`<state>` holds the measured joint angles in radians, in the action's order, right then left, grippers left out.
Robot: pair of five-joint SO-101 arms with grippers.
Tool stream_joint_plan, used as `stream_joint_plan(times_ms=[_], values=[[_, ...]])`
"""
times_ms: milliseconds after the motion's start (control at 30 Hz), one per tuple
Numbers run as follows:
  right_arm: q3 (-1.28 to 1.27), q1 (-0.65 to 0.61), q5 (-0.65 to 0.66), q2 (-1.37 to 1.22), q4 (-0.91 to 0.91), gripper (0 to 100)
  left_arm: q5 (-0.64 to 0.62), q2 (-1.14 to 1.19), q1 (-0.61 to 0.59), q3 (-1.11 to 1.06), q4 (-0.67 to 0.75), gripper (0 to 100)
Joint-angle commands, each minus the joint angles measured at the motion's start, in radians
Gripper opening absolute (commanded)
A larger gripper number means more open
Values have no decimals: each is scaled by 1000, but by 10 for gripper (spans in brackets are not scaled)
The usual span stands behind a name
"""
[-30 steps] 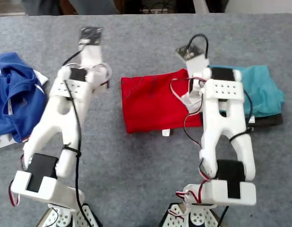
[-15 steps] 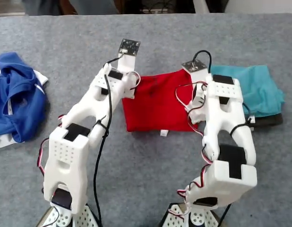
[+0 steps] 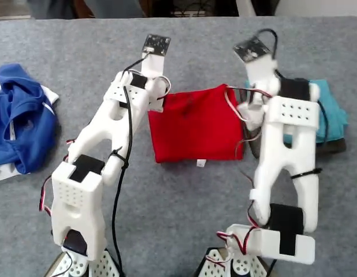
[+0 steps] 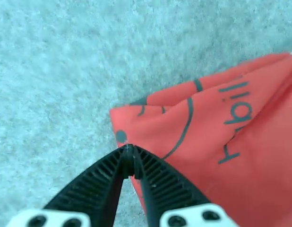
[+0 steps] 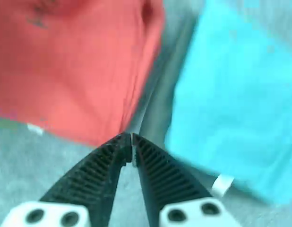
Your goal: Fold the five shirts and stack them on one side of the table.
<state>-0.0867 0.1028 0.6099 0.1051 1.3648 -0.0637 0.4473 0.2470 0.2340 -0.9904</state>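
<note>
Folded red cotton shirt (image 3: 196, 124) between two grippers
Left gripper (image 4: 128, 150) and right gripper (image 5: 131, 139) are closed and empty above the table, near its edges

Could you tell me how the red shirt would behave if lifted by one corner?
Probably floppy: the red shirt lies flat with soft creases, so it would likely droop and unfold. It looks thin, so probably light. The fuzzy table cover may grip it.

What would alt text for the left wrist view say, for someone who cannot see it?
Two black ribbed fingers meet tip to tip over the edge of a red shirt with dark print, which lies on a grey table.
</note>
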Motion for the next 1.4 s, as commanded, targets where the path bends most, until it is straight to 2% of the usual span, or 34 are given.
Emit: stream_joint_plan(times_ms=[0,100,200,367,767,1033,1200,1267,1367], values=[[61,-109,5,-47,-118,15,3,-41,-16,39,9,29],[62,-121,5,-168,-259,15,3,18,-24,27,69,29],[67,-78,6,-340,-397,18,8,71,-35,24,101,29],[166,18,6,-552,-434,15,9,133,-50,30,117,29],[394,41,12,-565,-95,15,9,187,-51,36,157,29],[611,-32,14,-410,224,15,11,-6,-53,64,91,28],[633,-29,8,-297,397,18,86,-140,-79,-51,92,28],[587,-21,2,-246,400,17,123,-196,-88,-142,92,28],[467,-8,-86,-153,399,15,137,-298,-111,-308,110,28]])
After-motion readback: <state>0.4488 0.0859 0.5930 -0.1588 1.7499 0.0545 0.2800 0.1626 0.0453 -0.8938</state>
